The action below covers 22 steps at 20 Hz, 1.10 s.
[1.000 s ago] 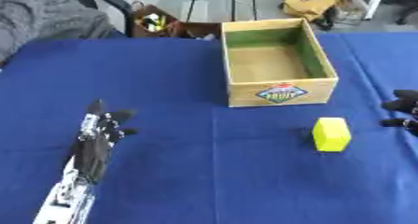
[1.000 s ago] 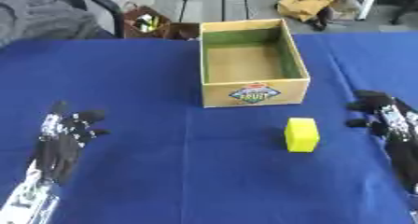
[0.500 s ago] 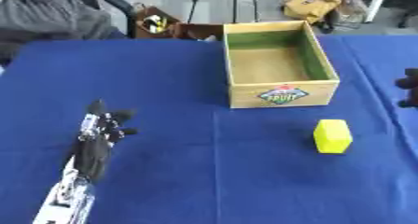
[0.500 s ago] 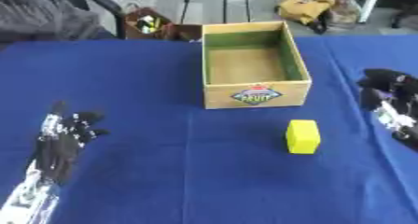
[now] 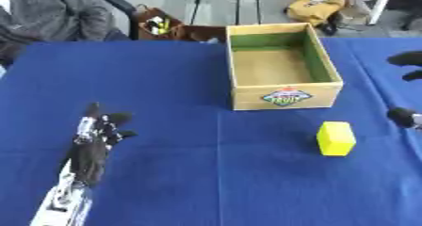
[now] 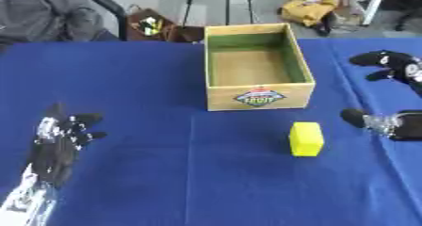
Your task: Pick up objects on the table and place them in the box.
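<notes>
A yellow block (image 6: 306, 139) stands on the blue table, just in front of the right corner of the wooden box. The box (image 6: 260, 96) is open-topped, green on its inner walls, with a label on its front, and nothing shows inside it. My right hand (image 6: 400, 125) is at the right edge, blurred, right of the block and not touching it. It is open, with fingers (image 6: 385, 60) spread wide beside the box. My left hand (image 5: 95, 140) rests open at the lower left, fingers pointing mostly right, holding nothing.
The blue cloth (image 5: 206, 182) covers the whole table. Beyond its far edge a person in grey (image 5: 49, 13) sits at the left. A brown bag (image 5: 161, 26) and a yellow bag (image 5: 313, 11) lie on the floor there.
My right hand has risen a little and spread wider, its fingers now pointing left toward the box. The block, the box and my left hand have stayed put.
</notes>
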Each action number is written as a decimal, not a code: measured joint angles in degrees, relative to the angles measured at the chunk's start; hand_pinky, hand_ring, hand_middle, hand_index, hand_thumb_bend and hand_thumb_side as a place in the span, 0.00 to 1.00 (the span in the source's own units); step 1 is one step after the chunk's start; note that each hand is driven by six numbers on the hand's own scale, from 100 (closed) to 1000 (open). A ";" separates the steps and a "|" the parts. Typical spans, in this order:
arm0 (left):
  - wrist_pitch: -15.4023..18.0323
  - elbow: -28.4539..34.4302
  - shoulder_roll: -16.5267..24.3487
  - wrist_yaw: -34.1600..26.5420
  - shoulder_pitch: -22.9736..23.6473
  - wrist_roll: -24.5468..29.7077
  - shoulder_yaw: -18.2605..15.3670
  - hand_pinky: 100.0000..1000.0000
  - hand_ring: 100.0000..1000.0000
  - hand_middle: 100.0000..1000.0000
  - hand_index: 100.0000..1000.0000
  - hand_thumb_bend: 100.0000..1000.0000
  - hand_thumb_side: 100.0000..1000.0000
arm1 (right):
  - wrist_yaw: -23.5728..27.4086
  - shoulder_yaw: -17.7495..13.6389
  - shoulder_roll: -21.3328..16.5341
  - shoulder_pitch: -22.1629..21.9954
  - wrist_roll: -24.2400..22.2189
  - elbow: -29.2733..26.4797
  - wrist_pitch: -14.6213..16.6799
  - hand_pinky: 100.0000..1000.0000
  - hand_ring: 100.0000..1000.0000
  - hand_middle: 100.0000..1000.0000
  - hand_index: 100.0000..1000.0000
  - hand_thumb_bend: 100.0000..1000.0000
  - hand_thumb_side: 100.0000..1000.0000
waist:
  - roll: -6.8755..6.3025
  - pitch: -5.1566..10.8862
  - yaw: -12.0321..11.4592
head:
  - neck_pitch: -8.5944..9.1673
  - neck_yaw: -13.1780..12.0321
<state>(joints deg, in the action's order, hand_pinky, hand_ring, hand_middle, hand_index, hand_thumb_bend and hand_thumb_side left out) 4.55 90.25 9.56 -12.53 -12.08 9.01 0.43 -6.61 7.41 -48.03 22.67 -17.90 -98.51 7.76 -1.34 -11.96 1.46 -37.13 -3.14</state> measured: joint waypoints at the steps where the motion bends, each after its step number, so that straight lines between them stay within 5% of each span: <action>1: -0.01 -0.01 0.00 0.00 0.01 0.03 0.01 0.70 0.87 0.68 0.62 0.28 1.00 | -0.95 0.68 -0.22 1.04 -0.88 1.12 0.37 0.84 0.94 0.85 0.90 0.52 0.43 | 0.03 0.01 -0.14 | 0.01 0.23; 11: -0.04 -0.30 0.01 0.00 0.06 0.49 0.38 0.70 0.87 0.68 0.62 0.28 1.00 | -10.11 6.59 2.37 10.05 -9.92 14.56 3.09 0.88 0.94 0.87 0.89 0.59 0.41 | -0.01 0.32 -0.87 | 0.06 1.77; 16: -0.02 -0.31 0.01 0.00 0.07 0.52 0.39 0.70 0.87 0.68 0.62 0.28 1.00 | -21.83 6.79 6.74 12.75 -15.45 20.63 7.29 0.89 0.92 0.88 0.89 0.67 0.38 | -0.34 0.55 -1.14 | 0.25 2.30; 22: -0.02 -0.31 0.01 0.00 0.08 0.53 0.40 0.70 0.87 0.68 0.62 0.28 1.00 | -33.00 7.86 9.64 13.67 -16.56 24.01 12.33 0.89 0.92 0.88 0.89 0.67 0.39 | -0.34 0.65 -1.25 | 0.44 2.72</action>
<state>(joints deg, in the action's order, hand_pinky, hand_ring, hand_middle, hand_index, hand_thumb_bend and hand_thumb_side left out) 4.53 89.94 9.57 -12.53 -12.00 9.54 0.83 -39.61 15.26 -38.40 36.34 -34.46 -74.50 20.09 -1.68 -11.31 0.21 -36.69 -0.43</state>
